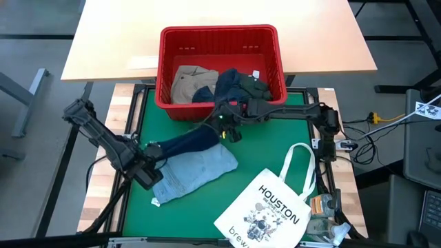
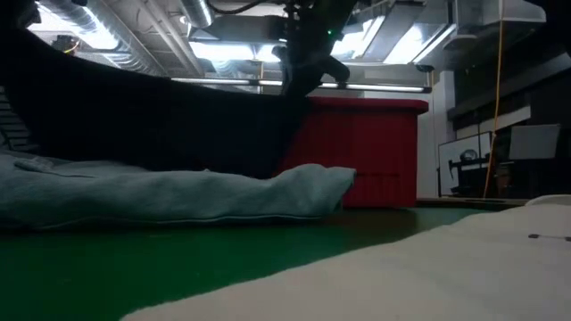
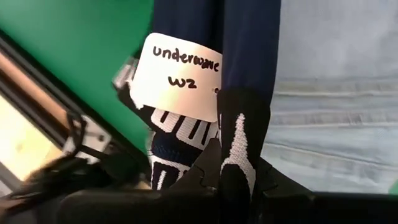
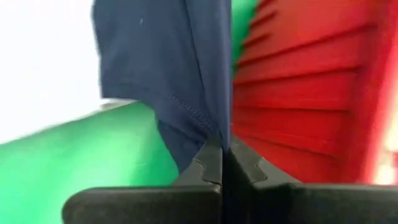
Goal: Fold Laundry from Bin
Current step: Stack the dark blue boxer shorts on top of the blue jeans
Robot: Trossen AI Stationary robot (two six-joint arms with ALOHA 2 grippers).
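The tote bag lies at the table's near edge, while the left hand and right hand each clamp an end of the soft, light navy garment, stretched over the denim before the bin.

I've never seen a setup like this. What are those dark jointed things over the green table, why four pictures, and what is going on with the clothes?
They are two robot arms, each ending in a two-finger gripper. One picture looks down from above, one looks level across the tabletop, and two come from cameras on the arms' wrists. On the green mat lie a light blue denim garment and a white tote bag printed "HOUSTON". A red slotted plastic bin at the far edge holds more clothes, one of them a khaki-tan garment. Both grippers are shut on one navy garment, stretched between them: the left gripper holds the end with the handwritten label, the right gripper the end near the bin.
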